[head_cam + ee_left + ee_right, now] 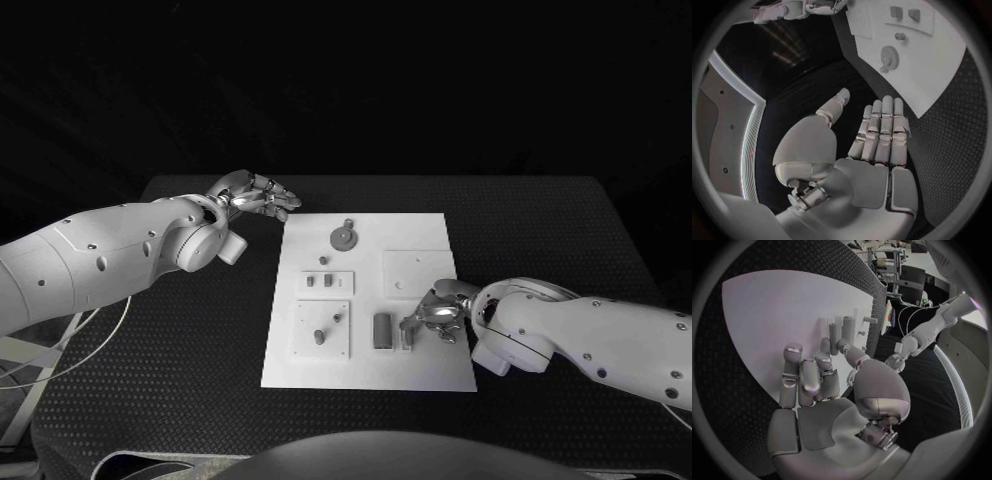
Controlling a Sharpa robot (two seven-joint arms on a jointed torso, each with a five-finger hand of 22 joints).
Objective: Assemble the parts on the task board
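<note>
Plainly, the left hand (254, 196) waits off the task board's (418, 240) far left corner, above the bench (548, 230), fingers (882, 127) straight, apart and holding nothing. On the board, a round part (343, 237) lies near the far edge, and a thick bar part (382, 330) lies flat toward the near edge. The right hand (437, 318) works beside that bar, fingers curled around a small slim part (410, 338); I judge it is being seated. The next move calls for careful alignment. The right wrist view shows the fingers (811, 380) at the lying pieces (841, 330); whether they clamp, I cannot tell.
</note>
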